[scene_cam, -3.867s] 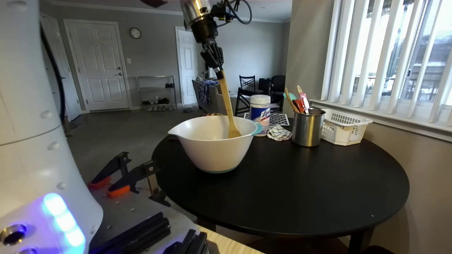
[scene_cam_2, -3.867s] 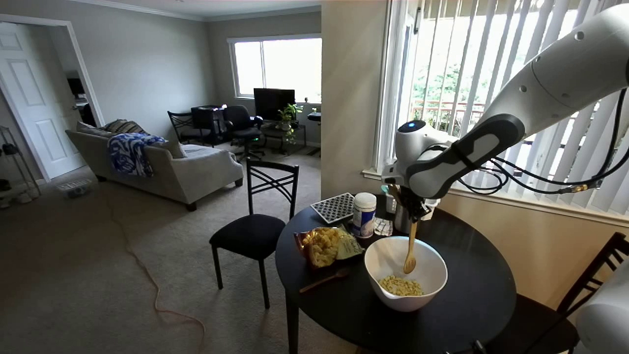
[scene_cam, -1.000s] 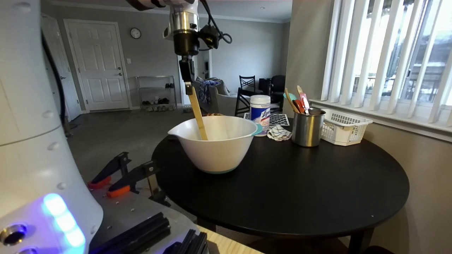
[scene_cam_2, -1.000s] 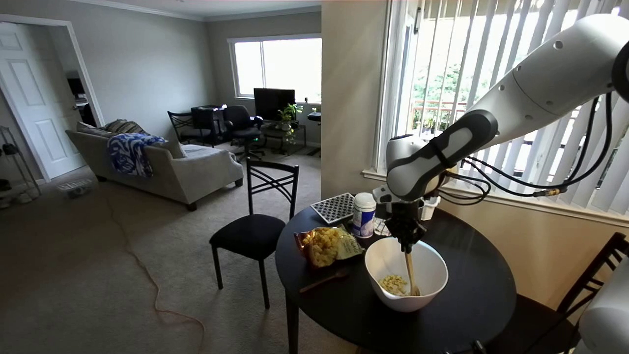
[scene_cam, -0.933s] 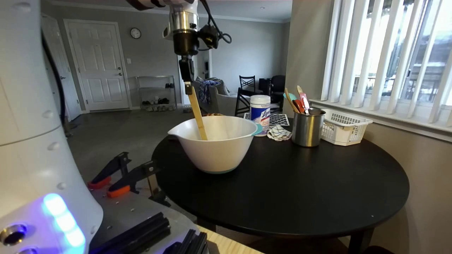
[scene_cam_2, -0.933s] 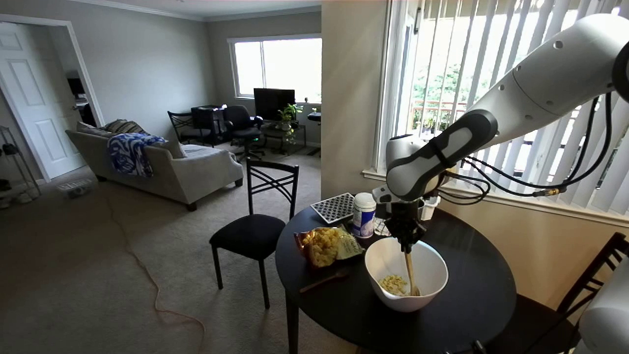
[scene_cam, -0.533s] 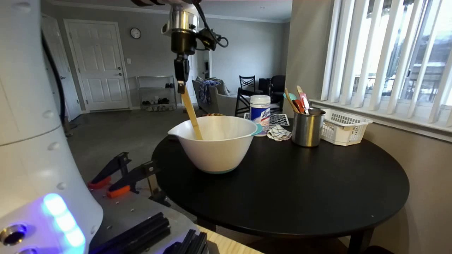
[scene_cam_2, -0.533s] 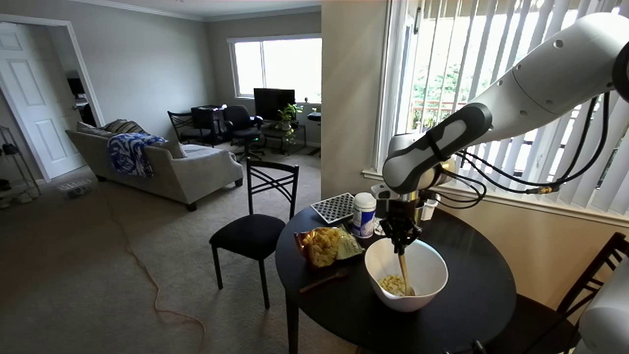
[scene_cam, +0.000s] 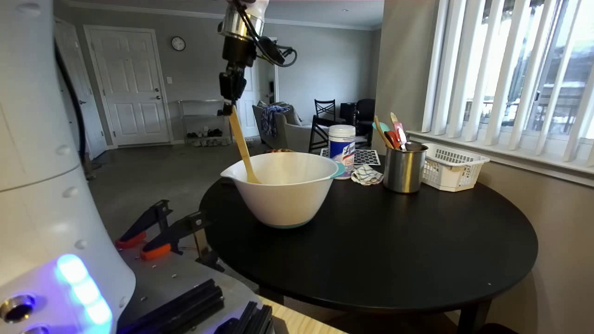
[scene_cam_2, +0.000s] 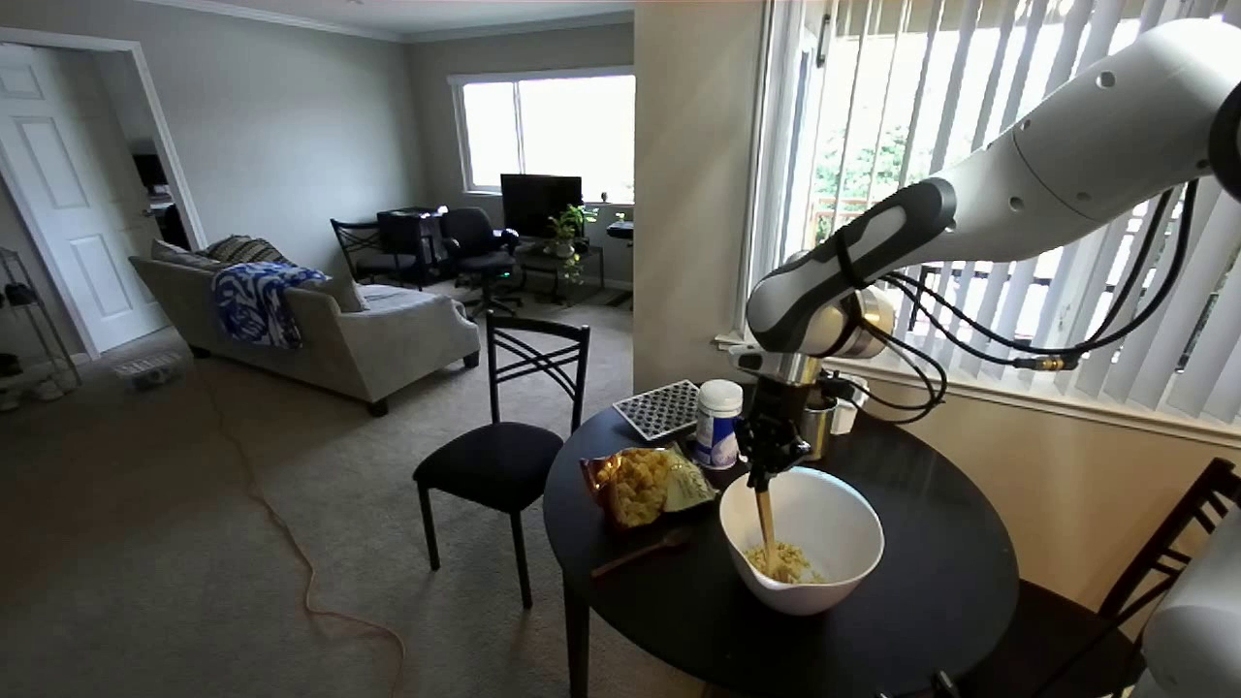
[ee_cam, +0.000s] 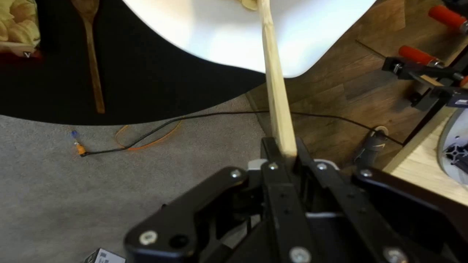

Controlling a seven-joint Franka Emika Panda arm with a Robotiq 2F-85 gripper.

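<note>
While the claw is nearly closed, a spoon is gripped there; its lower end is held inside the bowl below.

Lettering, partly readable
The white-capped canister carries slanted lettering that looks like "Lysol"; in the wrist view a white "V" shows on the snack bag. Marks on the wall clock are too small to read.

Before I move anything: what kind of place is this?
Likely a home, a dining spot by a living area: a sofa, a shoe rack near a door, and a mixing bowl on a round black table.
</note>
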